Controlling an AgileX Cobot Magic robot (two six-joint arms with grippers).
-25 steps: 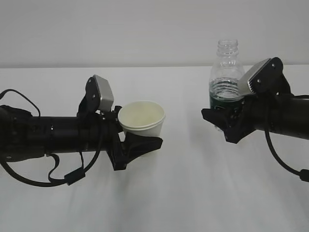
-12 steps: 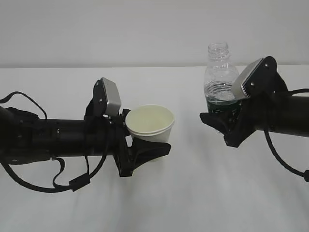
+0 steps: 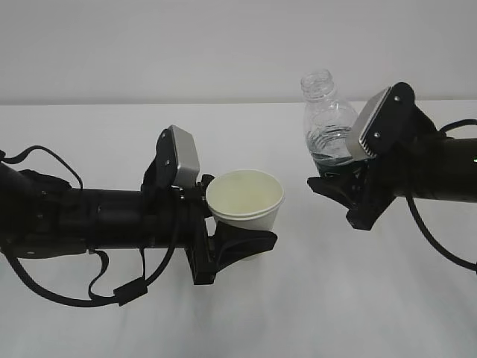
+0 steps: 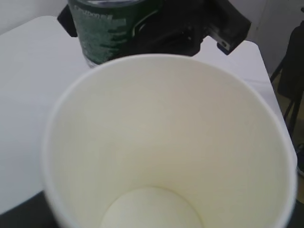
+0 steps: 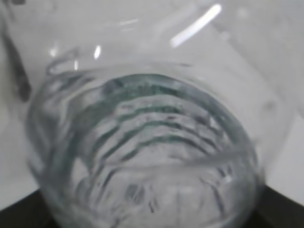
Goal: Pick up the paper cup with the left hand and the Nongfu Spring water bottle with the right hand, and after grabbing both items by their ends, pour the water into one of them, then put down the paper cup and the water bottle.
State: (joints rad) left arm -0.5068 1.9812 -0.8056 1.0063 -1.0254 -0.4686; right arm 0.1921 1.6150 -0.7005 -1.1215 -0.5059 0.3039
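Left gripper (image 3: 242, 242) clamps the paper cup (image 3: 245, 200) near its base, upright above the desk (image 3: 313, 298); right gripper (image 3: 350, 195) clamps the Nongfu Spring water bottle (image 3: 328, 127) low at its label, neck tilted toward the cup. Thin cup likely crushes easily; ribbed bottle looks light, flexible and slippery, so low holds suit both.

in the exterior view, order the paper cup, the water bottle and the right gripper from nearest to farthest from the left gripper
1. The paper cup: held in the left gripper, at centre.
2. The water bottle: right of the cup, tilted with its open mouth leaning toward it.
3. The right gripper: closed around the bottle's lower part, farthest right. Its near tip reaches about as far left as the bottle, so these two are close to call.
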